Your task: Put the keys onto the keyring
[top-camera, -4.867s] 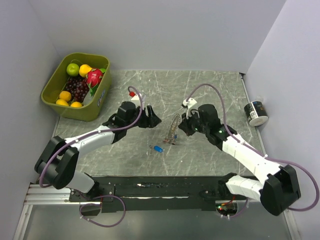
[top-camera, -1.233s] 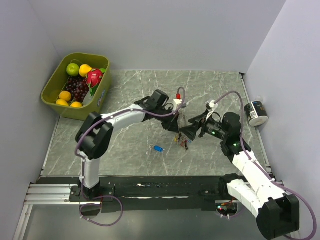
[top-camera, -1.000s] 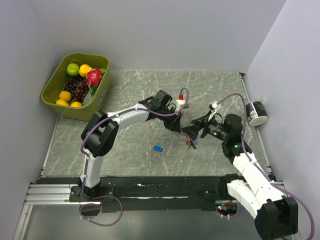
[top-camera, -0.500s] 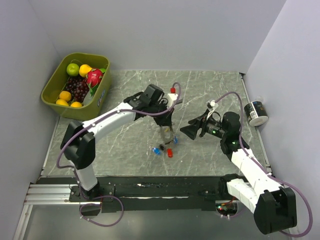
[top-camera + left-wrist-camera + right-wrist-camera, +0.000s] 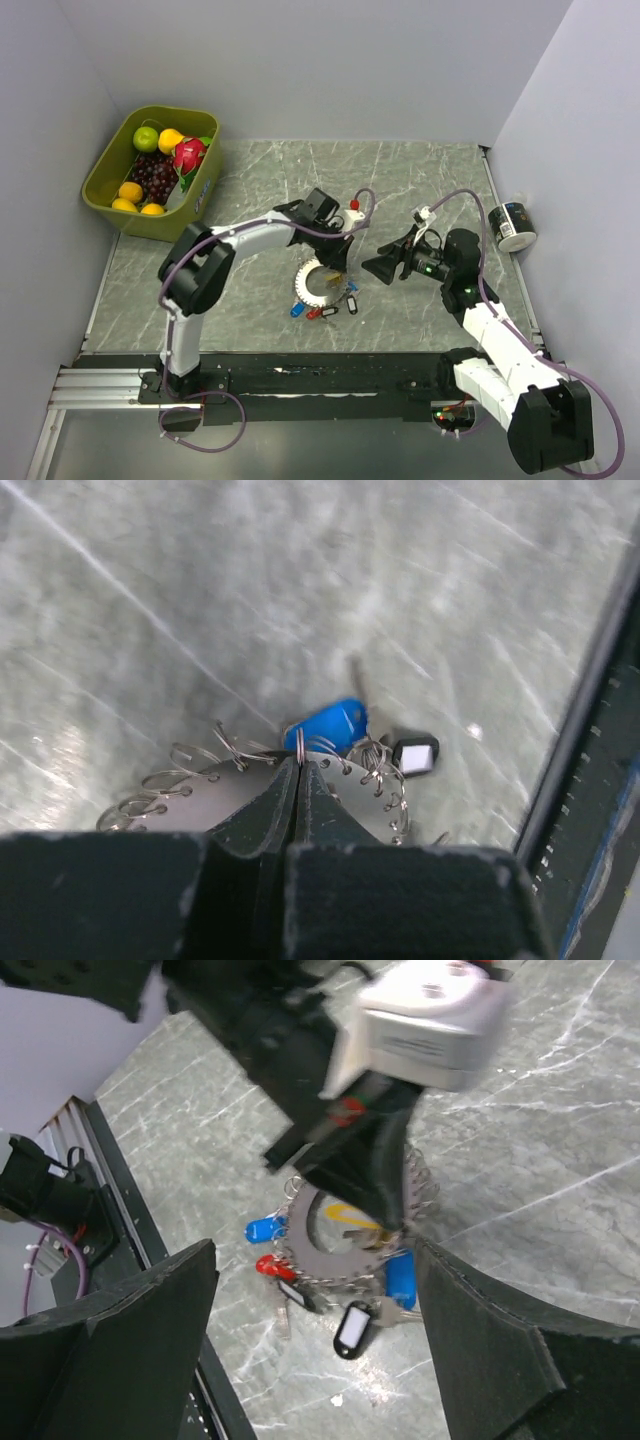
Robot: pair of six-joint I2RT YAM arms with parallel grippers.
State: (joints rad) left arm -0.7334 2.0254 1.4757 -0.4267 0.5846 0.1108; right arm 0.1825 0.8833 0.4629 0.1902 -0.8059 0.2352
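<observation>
The left gripper (image 5: 300, 770) is pressed together and pinches the rim of the keyring (image 5: 318, 285). The keyring sits at the middle of the desk (image 5: 420, 180), just in front of the left gripper's fingers. The keys (image 5: 352, 1328) are clustered along its near rim:
- a blue key (image 5: 296, 310)
- a red key (image 5: 315, 313)
- a black key (image 5: 350, 300)

A yellow key (image 5: 345, 1215) shows inside the ring opening. It cannot be determined whether the keyring rests on the desk.

The right gripper (image 5: 375, 268) is spread wide and holds nothing. It points at the keyring from the right, near it but apart. A green bin (image 5: 100, 185) of fruit stands at the far left corner.
</observation>
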